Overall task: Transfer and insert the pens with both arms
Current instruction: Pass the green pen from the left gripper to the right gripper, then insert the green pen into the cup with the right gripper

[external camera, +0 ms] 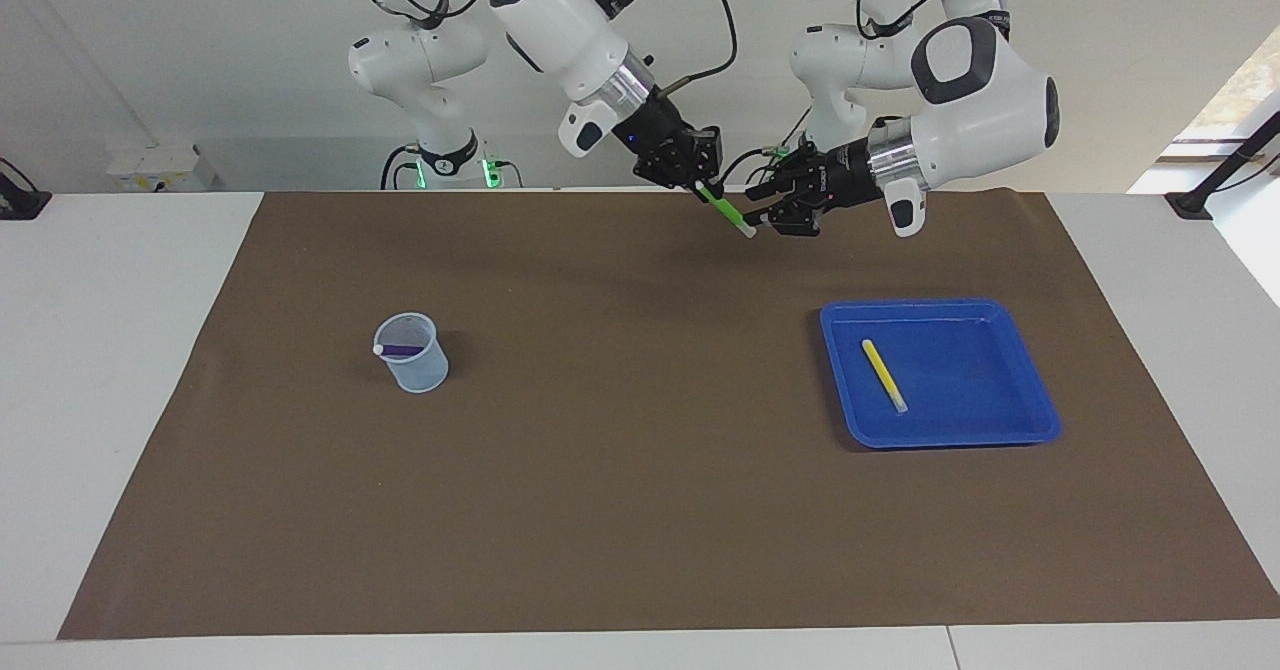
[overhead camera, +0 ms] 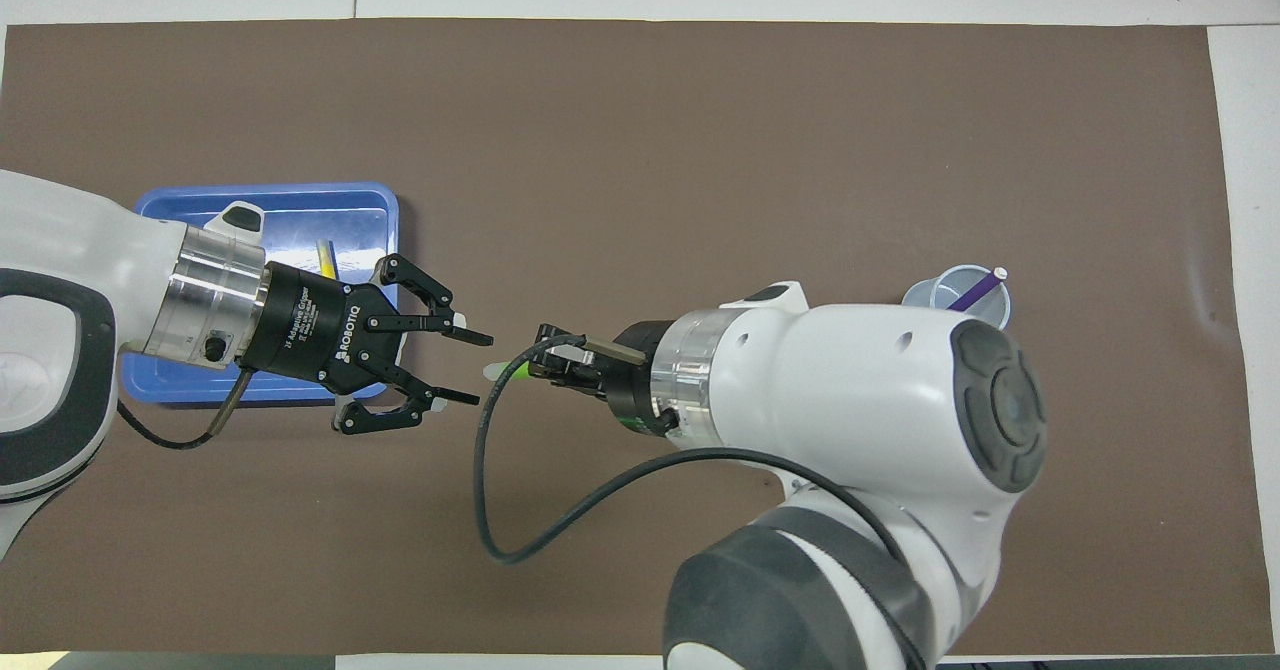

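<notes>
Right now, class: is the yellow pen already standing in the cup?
No: the yellow pen lies flat in the blue tray, while only the purple pen sits in the cup.

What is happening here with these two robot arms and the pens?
The right claw holds the green pen up over the brown mat, its pale end toward the left claw, which is open and apart from it. The purple pen already stands in the clear cup at the right arm's end. The yellow pen lies in the blue tray at the left arm's end.
</notes>
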